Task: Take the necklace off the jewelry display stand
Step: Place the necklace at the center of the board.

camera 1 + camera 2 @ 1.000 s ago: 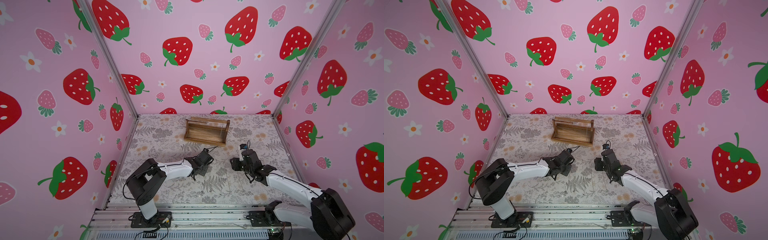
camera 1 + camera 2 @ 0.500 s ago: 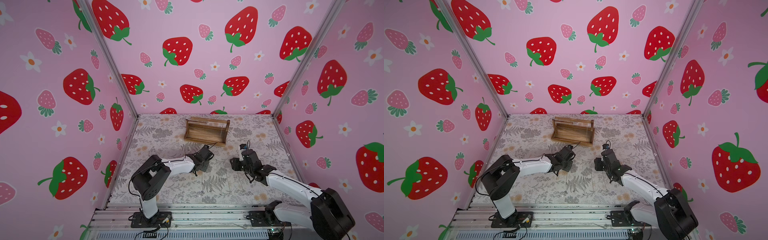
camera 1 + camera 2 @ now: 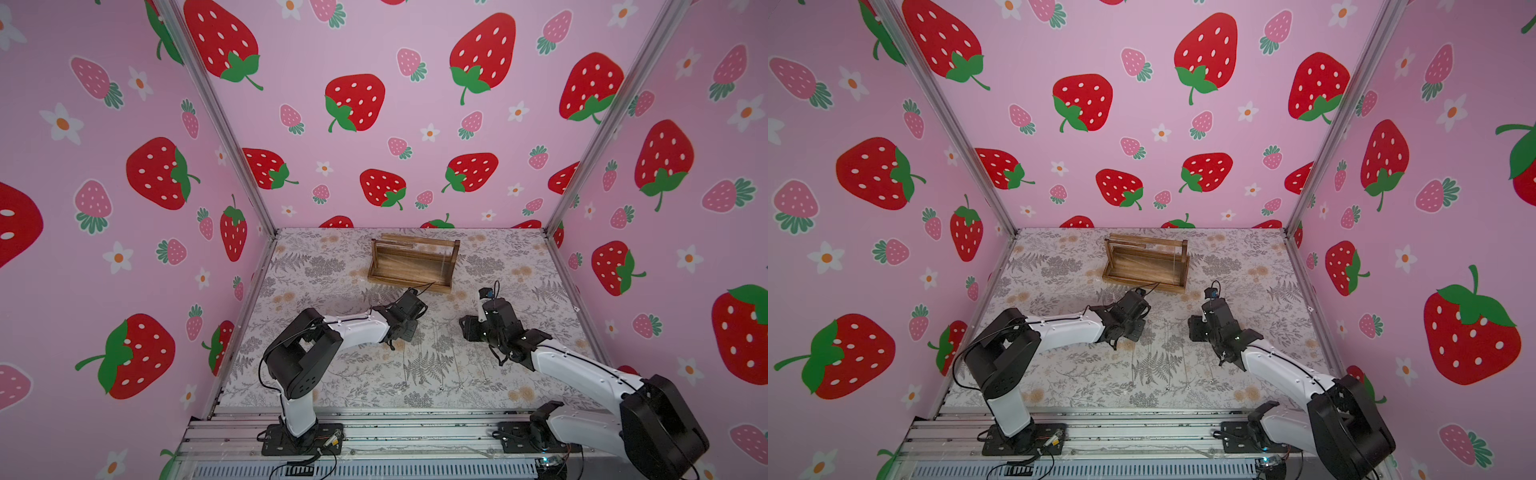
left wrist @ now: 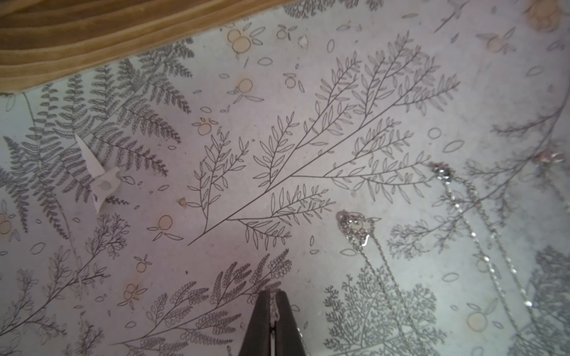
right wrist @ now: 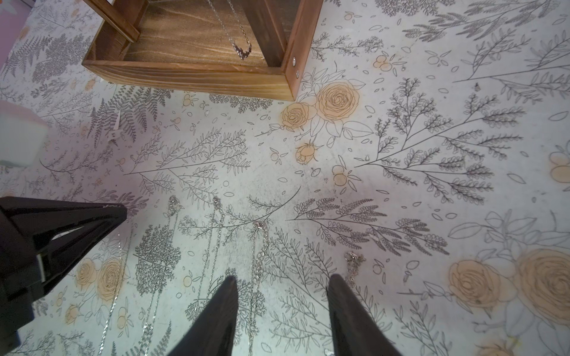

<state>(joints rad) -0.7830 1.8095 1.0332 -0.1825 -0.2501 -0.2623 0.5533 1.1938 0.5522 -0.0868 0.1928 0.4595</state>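
**A:** How many stands, and where?

**B:** One jewelry display stand (image 3: 413, 270), dark wood, about the centre of the frame in both top views. It sits slightly askew near the back of the mat (image 3: 353, 374).

**A:** And necklaces?

**B:** Six that I can count. One hanging necklace (image 5: 242, 51) is on the stand's top bar, its pendant over the tray base. Four loose necklaces (image 5: 259, 228) lie side by side on the mat, below the stand in the frame and between the two arms. The sixth is the held chain (image 4: 273, 305).

**A:** Held by which?

**B:** The left gripper (image 4: 274, 292). Its tips are pressed together on that thin silver strand. The right gripper (image 5: 283, 277) stands partly spread over the loose necklaces, with nothing between its fingers.

**A:** Anything else lying there?

**B:** One white paper scrap (image 4: 103, 182), near the stand's front edge.

**A:** The surroundings?

**B:** The mat is pale, printed with grey ferns and peach roses. There are three pink walls (image 3: 291, 62) with strawberries and flowers, and two metal posts (image 3: 224, 124) in the corners. Both arms are mounted on a rail (image 3: 415, 432) at the bottom of the frame.
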